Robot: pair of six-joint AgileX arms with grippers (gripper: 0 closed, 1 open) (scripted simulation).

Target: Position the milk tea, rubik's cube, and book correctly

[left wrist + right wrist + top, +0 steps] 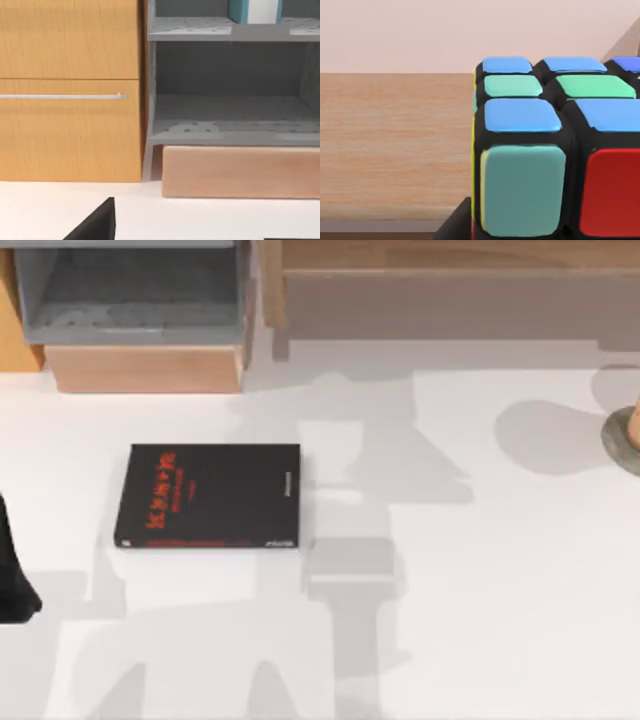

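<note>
Right wrist view: the rubik's cube sits close before the right pincer above a wooden shelf; whether gripped, I cannot tell. Next probably the book, flat on the counter.

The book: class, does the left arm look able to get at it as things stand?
Probably yes. The book lies flat on the white table with open surface around it, and the left arm sits just to its left with nothing between.
</note>
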